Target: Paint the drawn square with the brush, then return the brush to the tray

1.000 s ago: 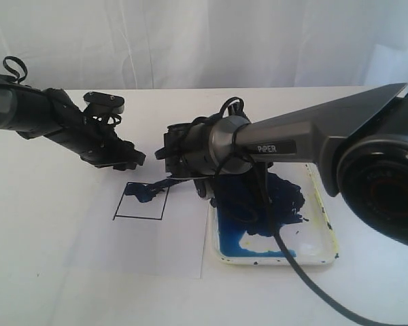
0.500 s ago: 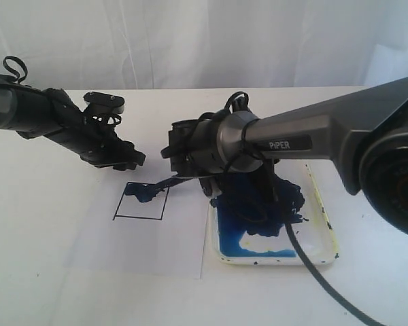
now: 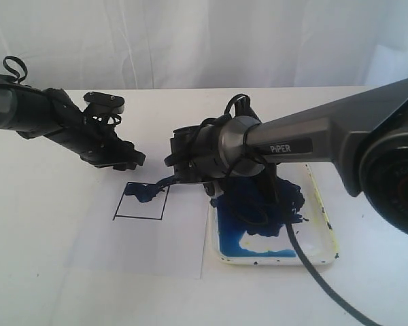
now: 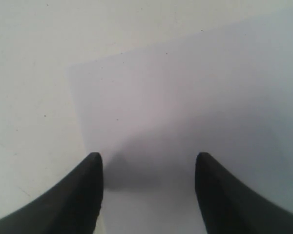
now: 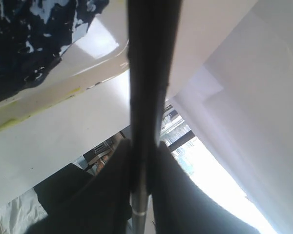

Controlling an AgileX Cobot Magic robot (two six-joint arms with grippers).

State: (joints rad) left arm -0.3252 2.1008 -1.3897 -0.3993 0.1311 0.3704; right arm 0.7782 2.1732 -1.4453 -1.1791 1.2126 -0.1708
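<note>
The drawn square (image 3: 141, 202) is a black outline on a white paper sheet (image 3: 149, 238), and dark blue paint blotches its upper part. My right gripper (image 3: 179, 170) is shut on the brush (image 3: 164, 182), whose blue-black tip lies at the square's upper right corner. In the right wrist view the thin black brush (image 5: 149, 73) runs out from between the shut fingers of the right gripper (image 5: 142, 146). The white tray (image 3: 272, 262), smeared dark blue, sits right of the paper. My left gripper (image 3: 131, 160) hangs open at the paper's far edge, and nothing is between the fingers of the left gripper (image 4: 147, 161).
The white table (image 3: 41, 272) stretches around the paper, with a white curtain behind it. A black cable (image 3: 313, 278) from the right arm trails over the tray's front edge. The tray's yellow-stained rim (image 5: 49, 105) shows in the right wrist view.
My right wrist has shifted slightly to the right while the brush tip stays at the square's upper right corner. The left arm has not moved.
</note>
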